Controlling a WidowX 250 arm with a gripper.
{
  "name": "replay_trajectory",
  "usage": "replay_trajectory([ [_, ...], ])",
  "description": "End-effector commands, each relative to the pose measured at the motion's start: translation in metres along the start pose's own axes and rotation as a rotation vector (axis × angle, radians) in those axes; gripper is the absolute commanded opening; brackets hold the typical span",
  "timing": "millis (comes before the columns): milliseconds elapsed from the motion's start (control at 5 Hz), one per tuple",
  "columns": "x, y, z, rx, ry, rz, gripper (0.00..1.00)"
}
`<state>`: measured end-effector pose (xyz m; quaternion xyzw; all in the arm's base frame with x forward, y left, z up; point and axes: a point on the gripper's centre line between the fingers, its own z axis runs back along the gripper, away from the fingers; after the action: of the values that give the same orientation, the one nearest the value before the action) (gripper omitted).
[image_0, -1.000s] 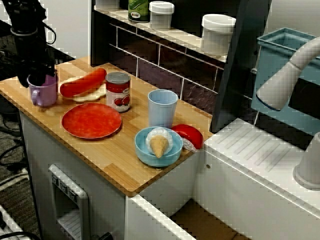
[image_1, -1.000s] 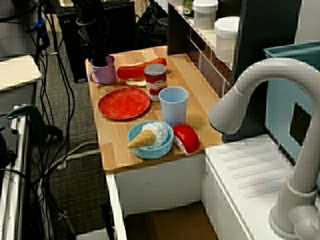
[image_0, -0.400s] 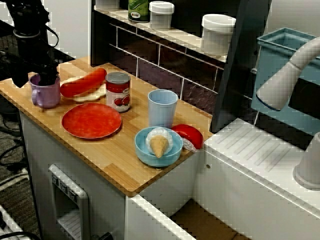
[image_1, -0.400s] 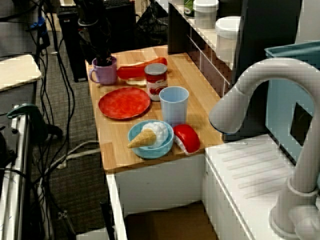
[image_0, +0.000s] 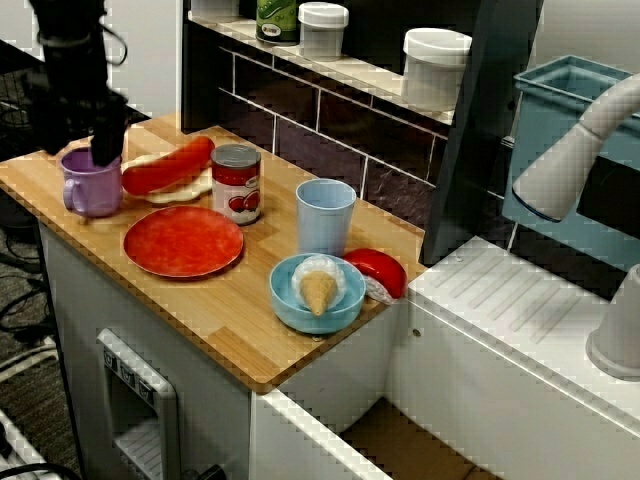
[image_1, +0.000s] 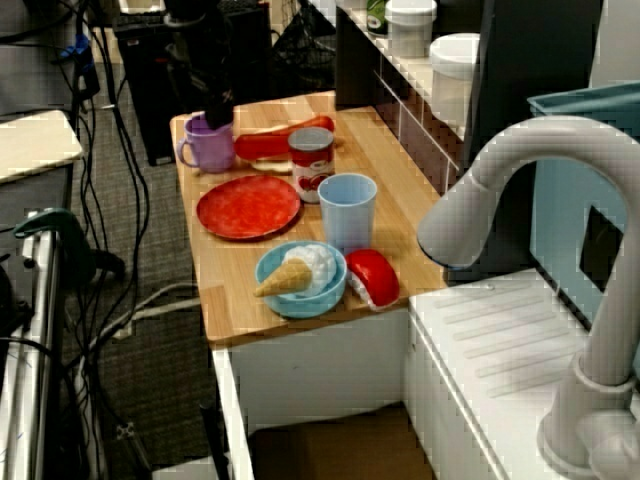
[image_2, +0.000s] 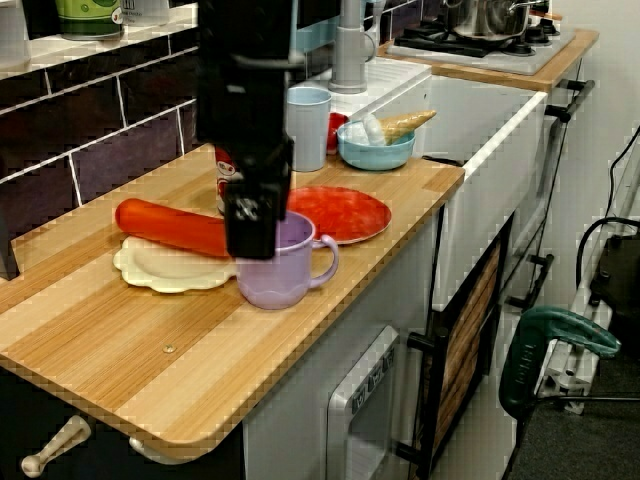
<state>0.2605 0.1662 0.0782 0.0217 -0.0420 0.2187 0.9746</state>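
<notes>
A purple mug (image_0: 92, 182) stands upright near the left end of the wooden counter (image_0: 230, 330). My black gripper (image_0: 78, 152) reaches down below its rim, open, with one finger (image_0: 105, 148) at the mug's right edge and nothing held. From the sink side, the gripper (image_1: 216, 112) sits over the mug (image_1: 206, 146). From the counter's end, the gripper (image_2: 254, 238) covers the mug's (image_2: 285, 265) far rim; its handle points right. A red sausage (image_0: 166, 165) on a white bun lies just beside the mug.
A tomato can (image_0: 236, 183), a red plate (image_0: 183, 240), a light blue cup (image_0: 325, 215), a blue bowl (image_0: 316, 295) with an ice cream cone and a red piece (image_0: 378, 272) share the counter. Jars (image_0: 434, 66) stand on the back shelf. A sink with a faucet (image_1: 520, 190) is at the right.
The gripper has lifted a little, its fingers still below the mug's rim, and shifted slightly right. The mug stays on the counter.
</notes>
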Motion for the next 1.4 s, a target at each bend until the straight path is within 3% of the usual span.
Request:
replay_trajectory([
  [0,0.022,-0.012,0.047,-0.026,-0.078,-0.015,1.00],
  [400,0.022,-0.063,0.031,0.076,-0.147,-0.060,1.00],
  [600,0.029,-0.083,0.015,0.119,-0.137,-0.070,1.00],
  [800,0.024,-0.093,0.004,0.136,-0.128,-0.105,0.59],
  [1000,0.015,-0.095,0.001,0.130,-0.113,-0.131,0.00],
  [1200,0.004,-0.090,0.002,0.118,-0.107,-0.143,0.00],
])
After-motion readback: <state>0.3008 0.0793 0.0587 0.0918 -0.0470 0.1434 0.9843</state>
